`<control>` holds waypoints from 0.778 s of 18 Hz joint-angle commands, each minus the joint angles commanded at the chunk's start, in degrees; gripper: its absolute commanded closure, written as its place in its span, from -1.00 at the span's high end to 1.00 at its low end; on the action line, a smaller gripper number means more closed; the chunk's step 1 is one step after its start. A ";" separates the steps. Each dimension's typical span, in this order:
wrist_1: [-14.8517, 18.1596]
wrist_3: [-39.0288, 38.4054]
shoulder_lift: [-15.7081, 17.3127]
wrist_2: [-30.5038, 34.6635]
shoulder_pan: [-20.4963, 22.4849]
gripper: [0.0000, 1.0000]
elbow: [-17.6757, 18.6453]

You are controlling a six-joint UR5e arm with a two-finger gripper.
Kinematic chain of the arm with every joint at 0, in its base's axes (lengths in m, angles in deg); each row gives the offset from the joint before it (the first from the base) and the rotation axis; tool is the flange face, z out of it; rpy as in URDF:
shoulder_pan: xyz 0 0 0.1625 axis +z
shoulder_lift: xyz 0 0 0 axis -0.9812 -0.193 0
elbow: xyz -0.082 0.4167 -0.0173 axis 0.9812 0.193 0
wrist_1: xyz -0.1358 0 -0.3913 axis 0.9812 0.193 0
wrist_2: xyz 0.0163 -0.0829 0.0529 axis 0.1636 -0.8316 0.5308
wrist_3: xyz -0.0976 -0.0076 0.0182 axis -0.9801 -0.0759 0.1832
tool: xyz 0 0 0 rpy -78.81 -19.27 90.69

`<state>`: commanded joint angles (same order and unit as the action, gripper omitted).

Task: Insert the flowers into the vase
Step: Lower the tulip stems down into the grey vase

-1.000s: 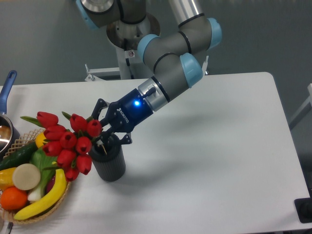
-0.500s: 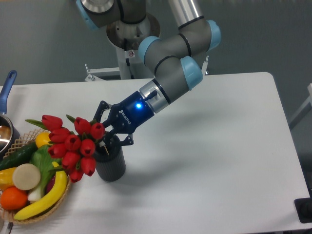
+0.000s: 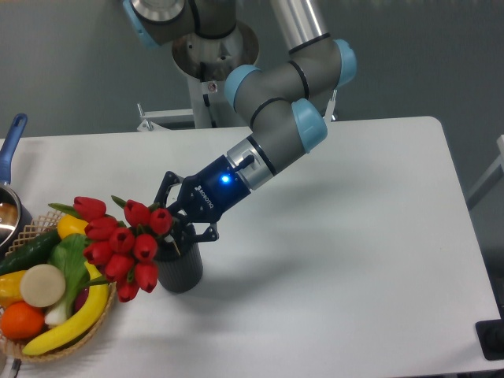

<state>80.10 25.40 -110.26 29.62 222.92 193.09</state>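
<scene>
Lowering the flowers (image 3: 120, 246) into the vase (image 3: 179, 268) is the step we judge to be in hand. Our claw (image 3: 178, 227) hangs right over the mouth of the dark ribbed vase, which stands upright on the white bench (image 3: 346, 236) just beside the wicker basket (image 3: 47, 346) of fruit and vegetables. The claw looks closed around the stems at the base of the bunch, though the stems themselves sit in the dark gap between the fingers and the vase mouth, so we cannot see how deep they reach. The bunch lies tilted: the red buds fan out to the left of the vase and droop over the near corner of the basket, above the banana (image 3: 75, 319), instead of pointing up.

As we read it, the task is not finished, since the heads are leaning sideways, well off the vase's axis. The next move calls for swinging the wrist so the stems point straight down into the mouth, then easing them lower until the vase wall can hold them. Only then should we let the fingers part. The bunch is wider than the vase, so we should expect it to flop if released at this slant, and a heavy lean could tip the small vase toward the basket
</scene>
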 joint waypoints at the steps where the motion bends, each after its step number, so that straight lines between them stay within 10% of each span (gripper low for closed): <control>1: 0.00 0.26 -0.09 0.00 0.00 -0.47 0.26; 14: -0.09 3.25 0.09 2.37 0.00 -0.44 3.34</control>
<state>80.01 28.65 -110.17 32.00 222.92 196.43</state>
